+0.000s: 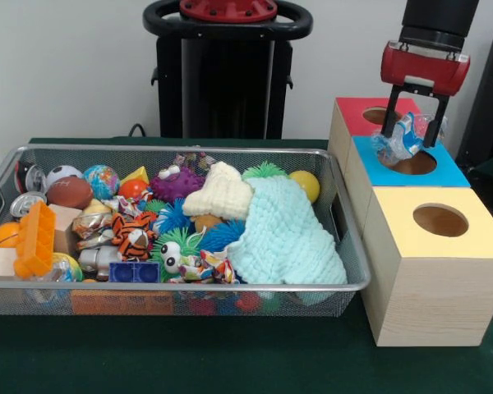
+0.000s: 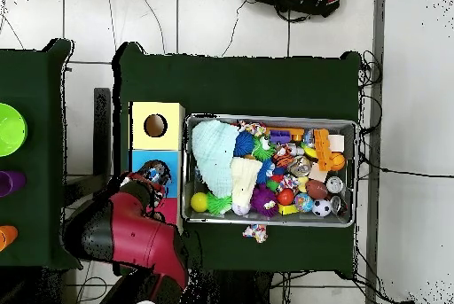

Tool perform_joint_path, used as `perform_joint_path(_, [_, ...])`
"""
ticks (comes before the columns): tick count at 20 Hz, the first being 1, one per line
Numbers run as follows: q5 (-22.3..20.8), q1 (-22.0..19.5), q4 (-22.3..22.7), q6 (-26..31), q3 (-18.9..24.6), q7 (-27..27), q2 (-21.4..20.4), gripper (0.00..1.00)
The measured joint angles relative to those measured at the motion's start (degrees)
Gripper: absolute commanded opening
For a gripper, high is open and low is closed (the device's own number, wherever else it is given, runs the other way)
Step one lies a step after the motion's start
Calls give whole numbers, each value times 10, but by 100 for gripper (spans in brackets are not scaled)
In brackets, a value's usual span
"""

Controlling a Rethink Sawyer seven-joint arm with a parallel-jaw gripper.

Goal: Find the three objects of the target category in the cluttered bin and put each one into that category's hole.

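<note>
We record one gripper, red-bodied with black fingers, hanging over the row of boxes and clenched on a clear plastic bottle with a blue label; the bottle is held above the blue-topped box, just beside and partly over its round hole, and we cannot tell whether it touches the box top. Behind that box we list a red-topped box with its own hole, and in front a yellow-topped box with a hole; the three stand touching in a line beside the bin. The bin, a silver wire-mesh basket on the dark green table, holds: a pale blue knitted cloth draped against its box-side end, a cream cloth lying partly on it, a yellow ball, a purple spiky toy, a small globe ball, a brown football, an orange block, a tiger-striped toy and a metal can. From overhead we note the red arm reaching to the boxes, and one small multicoloured item lying on the table just outside the bin. We see no further clear bottles among the clutter.
</note>
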Motion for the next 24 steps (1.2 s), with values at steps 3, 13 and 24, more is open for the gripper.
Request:
perform_joint_path(3, [0, -8, 0, -3, 7, 0, -1, 100])
perform_joint_path(13, [-18, 25, -9, 140, -41, 0, -68, 100])
perform_joint_path(24, [-52, -15, -101, 420, -71, 0, -156, 100])
